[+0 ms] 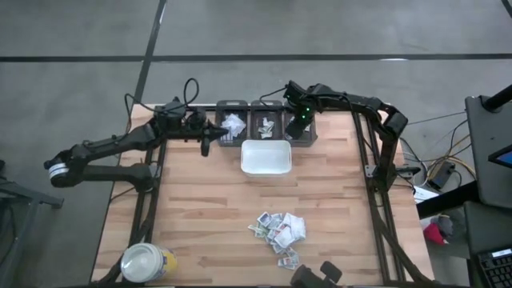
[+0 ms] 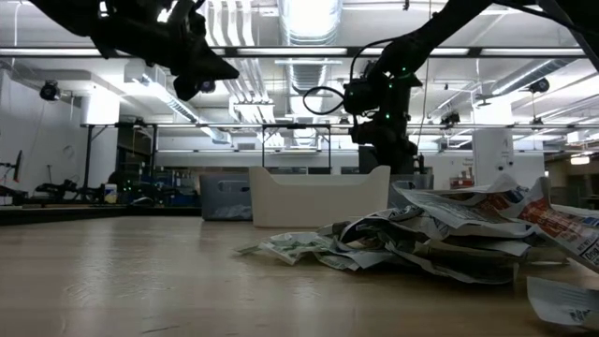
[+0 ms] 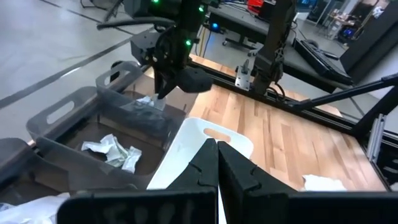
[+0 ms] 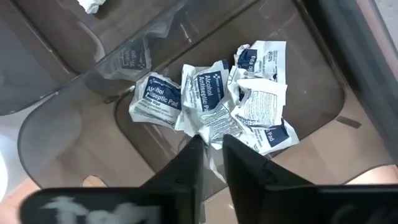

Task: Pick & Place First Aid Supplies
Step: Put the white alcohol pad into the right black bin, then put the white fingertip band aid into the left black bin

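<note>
- My right pincer (image 1: pixel 298 126) hangs over the grey bin (image 1: pixel 302 128) just behind the white tray (image 1: pixel 266 158); its walls and the packets (image 4: pixel 214 99) inside hem me in.
- My left pincer (image 1: pixel 205 146) leaves the tray's left side clear.
- In front of the tray, bare table (image 1: pixel 208 208) lies open up to the packet pile (image 1: pixel 280 230).
- The yellow jar (image 1: pixel 147 263) stands well apart from the tray, at the table's front-left corner.

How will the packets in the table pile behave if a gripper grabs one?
Probably floppy: the packets are thin paper, crumpled and curled at the edges in the low view. Likely very light, so a push would scatter rather than slide them. They overlap, so a pinch may lift neighbours too.
</note>
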Controlling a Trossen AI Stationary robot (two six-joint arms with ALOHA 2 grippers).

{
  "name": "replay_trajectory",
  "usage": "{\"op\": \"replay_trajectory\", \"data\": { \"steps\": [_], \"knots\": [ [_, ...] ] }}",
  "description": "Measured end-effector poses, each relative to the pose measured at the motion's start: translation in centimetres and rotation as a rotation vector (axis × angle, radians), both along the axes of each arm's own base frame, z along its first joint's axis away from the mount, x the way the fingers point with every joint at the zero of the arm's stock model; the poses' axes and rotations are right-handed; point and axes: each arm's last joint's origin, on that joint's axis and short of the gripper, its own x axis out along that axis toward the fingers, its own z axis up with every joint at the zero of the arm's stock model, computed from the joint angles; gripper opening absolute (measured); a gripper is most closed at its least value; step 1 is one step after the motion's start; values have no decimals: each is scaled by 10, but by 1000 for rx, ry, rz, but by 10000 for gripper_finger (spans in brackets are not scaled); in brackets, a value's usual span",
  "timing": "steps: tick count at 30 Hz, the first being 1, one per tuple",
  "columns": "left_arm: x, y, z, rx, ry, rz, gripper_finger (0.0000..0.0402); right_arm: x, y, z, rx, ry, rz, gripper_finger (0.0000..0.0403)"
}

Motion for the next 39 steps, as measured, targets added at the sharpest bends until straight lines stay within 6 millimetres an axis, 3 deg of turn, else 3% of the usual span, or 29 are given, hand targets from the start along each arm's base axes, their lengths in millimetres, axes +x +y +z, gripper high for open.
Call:
{"op": "replay_trajectory", "data": {
  "steps": [10,17,23,27,33,39],
  "knots": [
    [0,-1,-2,-2,3,-14,0,-4,3,6,23,34,-1,143],
    [0,-1,-2,0,4,-16,0,-9,7,20,22,34,-1,155],
    [0,-1,-2,-28,1,-13,0,-21,18,52,-26,-28,8,148],
    [2,-5,-2,-69,-3,-20,0,-35,38,83,-60,-75,37,141],
    [7,-17,-2,-109,-9,-69,0,-55,86,129,-119,-224,74,132],
    [14,-33,-2,-99,1,-56,0,-73,141,147,-147,-318,244,124]
  ]
}}
